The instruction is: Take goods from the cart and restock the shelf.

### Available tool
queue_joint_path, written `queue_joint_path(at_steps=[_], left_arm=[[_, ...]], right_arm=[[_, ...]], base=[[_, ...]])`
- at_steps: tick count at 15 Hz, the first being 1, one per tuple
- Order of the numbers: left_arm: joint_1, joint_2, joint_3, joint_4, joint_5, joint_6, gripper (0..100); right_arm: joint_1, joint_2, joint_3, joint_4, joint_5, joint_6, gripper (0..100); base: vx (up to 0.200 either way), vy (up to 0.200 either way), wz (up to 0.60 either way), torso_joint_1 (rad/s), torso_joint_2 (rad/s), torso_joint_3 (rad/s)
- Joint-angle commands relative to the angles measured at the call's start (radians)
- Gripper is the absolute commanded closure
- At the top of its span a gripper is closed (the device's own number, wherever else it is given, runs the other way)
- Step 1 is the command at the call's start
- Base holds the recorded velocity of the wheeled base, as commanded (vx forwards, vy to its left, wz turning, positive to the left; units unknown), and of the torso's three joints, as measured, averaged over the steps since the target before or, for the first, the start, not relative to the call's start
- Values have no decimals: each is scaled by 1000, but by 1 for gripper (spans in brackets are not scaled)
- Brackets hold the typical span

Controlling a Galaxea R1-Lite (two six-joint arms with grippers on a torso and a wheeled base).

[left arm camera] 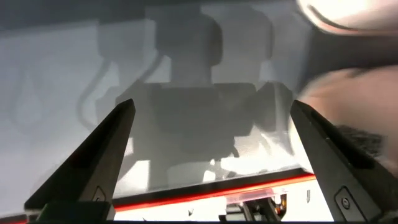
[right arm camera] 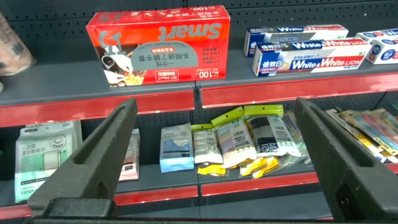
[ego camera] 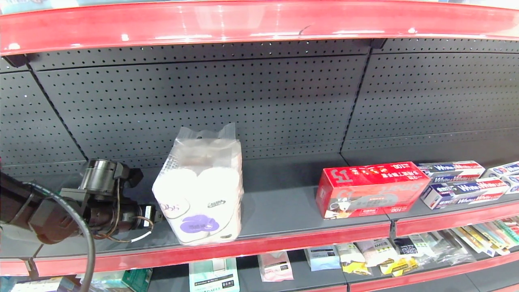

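A plastic-wrapped pack of white toilet rolls stands upright near the front edge of the grey shelf board. My left arm lies low over the shelf just left of the pack, its tip close to the pack's lower side. In the left wrist view my left gripper is open with nothing between its fingers, and the pack sits off to one side. My right gripper is open and empty, held in front of the shelf and facing a red box.
The red box lies on the shelf right of the pack, with blue-and-white toothpaste boxes beyond it. Red shelf lips run along the front. Small packets sit on the level below. Bare board lies between pack and red box.
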Motion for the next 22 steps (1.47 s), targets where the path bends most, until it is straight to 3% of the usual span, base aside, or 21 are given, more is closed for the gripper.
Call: queue_joint_path(at_steps=[1, 2, 3, 4, 8, 10, 15, 19, 22], left_arm=[[45, -78, 22, 0, 0, 24, 0], [71, -133, 45, 0, 2, 62, 0], [101, -234, 90, 0, 0, 125, 0], [117, -311, 123, 0, 0, 149, 0], [123, -715, 301, 0, -6, 157, 0], [120, -1127, 426, 52, -17, 159, 0], [104, -1771, 415, 532, -18, 159, 0], [74, -1859, 449, 589, -4, 182, 0], [72, -1859, 499, 578, 60, 185, 0]], right_arm=[[0, 1, 0, 0, 0, -1, 0], [0, 1, 0, 0, 0, -1, 0], [0, 1, 0, 0, 0, -1, 0], [0, 1, 0, 0, 0, -1, 0], [0, 1, 0, 0, 0, -1, 0], [0, 1, 0, 0, 0, -1, 0], [0, 1, 0, 0, 0, -1, 0], [0, 1, 0, 0, 0, -1, 0], [0, 1, 0, 0, 0, -1, 0]], base=[[0, 0, 0, 0, 0, 0], [0, 0, 0, 0, 0, 0], [0, 0, 0, 0, 0, 0], [0, 0, 0, 0, 0, 0], [0, 0, 0, 0, 0, 0], [0, 0, 0, 0, 0, 0], [0, 0, 0, 0, 0, 0], [0, 0, 0, 0, 0, 0], [0, 0, 0, 0, 0, 0]])
